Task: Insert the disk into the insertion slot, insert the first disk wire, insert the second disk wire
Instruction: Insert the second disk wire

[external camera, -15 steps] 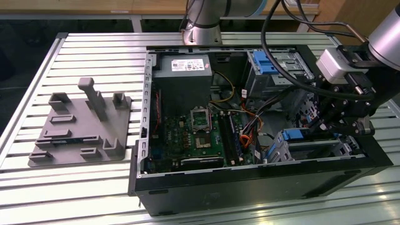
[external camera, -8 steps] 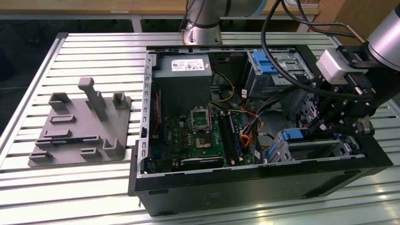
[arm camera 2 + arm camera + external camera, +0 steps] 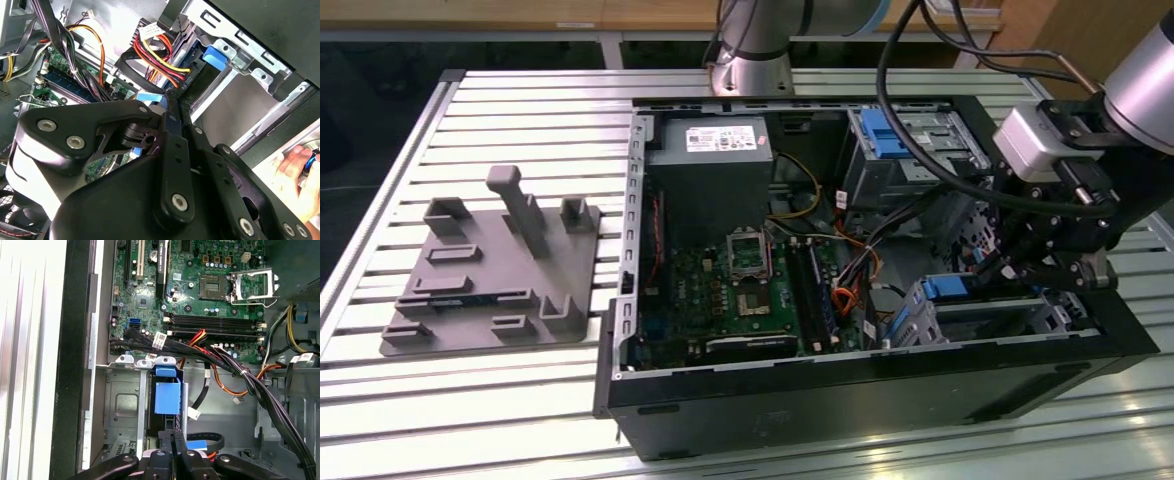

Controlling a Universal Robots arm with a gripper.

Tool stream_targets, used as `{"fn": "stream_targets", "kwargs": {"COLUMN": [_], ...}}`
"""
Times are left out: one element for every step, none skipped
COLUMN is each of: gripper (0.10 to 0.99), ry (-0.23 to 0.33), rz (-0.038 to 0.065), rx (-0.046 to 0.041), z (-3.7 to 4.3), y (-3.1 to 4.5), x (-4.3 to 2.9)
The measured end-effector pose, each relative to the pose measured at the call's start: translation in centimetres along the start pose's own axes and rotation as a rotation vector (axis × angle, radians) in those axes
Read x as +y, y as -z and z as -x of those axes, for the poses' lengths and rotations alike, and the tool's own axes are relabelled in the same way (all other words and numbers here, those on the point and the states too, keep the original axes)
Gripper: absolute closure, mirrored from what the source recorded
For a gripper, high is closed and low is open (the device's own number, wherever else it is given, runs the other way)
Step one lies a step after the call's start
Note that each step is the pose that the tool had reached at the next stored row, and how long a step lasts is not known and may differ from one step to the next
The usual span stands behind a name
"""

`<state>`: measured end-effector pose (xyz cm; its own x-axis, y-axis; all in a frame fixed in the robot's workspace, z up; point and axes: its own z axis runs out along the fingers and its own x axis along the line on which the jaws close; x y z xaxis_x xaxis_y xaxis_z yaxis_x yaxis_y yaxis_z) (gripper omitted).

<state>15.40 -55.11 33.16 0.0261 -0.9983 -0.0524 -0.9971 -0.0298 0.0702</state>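
The tool (image 3: 1047, 268) hangs inside the open computer case (image 3: 854, 390), at the exterior view's right and near corner, directly over the insertion slot (image 3: 987, 318). The disk (image 3: 166, 396) sits in that silver cage, its blue carrier showing just ahead of the fingertips, long axis in line with the tool. In both wrist views the jaws stand nearly closed, gripping the disk carrier. The wire bundle (image 3: 210, 352) lies just beyond.

You get a high exterior overview of the open case (image 3: 854, 260), while both wrist views look closely into it.
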Motion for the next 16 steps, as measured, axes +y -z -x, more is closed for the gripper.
{"fn": "stream_targets", "kwargs": {"gripper": [0.945, 0.945, 0.945, 0.945, 0.945, 0.945, 0.945, 0.945, 0.945, 0.945, 0.945, 0.933, 0.933, 0.875, 0.875, 0.816], "ry": [0.0, 0.0, 0.0, 0.0, 0.0, 0.001, 0.001, 0.001, 0.001, 0.001, 0.001, 0.001, 0.001, 0.001, 0.001, 0.001], "rz": [0.0, 0.0, 0.0, 0.0, 0.0, 0.0, 0.0, 0.0, 0.0, 0.0, 0.0, 0.0, 0.0, 0.0, 0.0, 0.0], "rx": [0.0, 0.0, 0.0001, 0.0, -0.0001, -0.0001, -0.0002, 0.0, 0.0, 0.0002, 0.0001, 0.0001, 0.0001, -0.0001, -0.0003, -0.0001], "z": [-0.01, -0.01, -0.02, -0.02, -0.03, -0.04, -0.05, -0.05, -0.05, -0.05, -0.05, -0.05, -0.05, -0.05, -0.05, -0.05], "y": [-0.02, -0.03, -0.05, -0.07, -0.1, -0.12, -0.15, -0.16, -0.17, -0.17, -0.17, -0.17, -0.18, -0.18, -0.16, -0.11], "x": [0.0, 0.0, 0.0, -0.01, -0.01, -0.01, -0.01, -0.01, -0.01, -0.01, -0.01, -0.01, -0.01, -0.01, -0.01, -0.01]}}
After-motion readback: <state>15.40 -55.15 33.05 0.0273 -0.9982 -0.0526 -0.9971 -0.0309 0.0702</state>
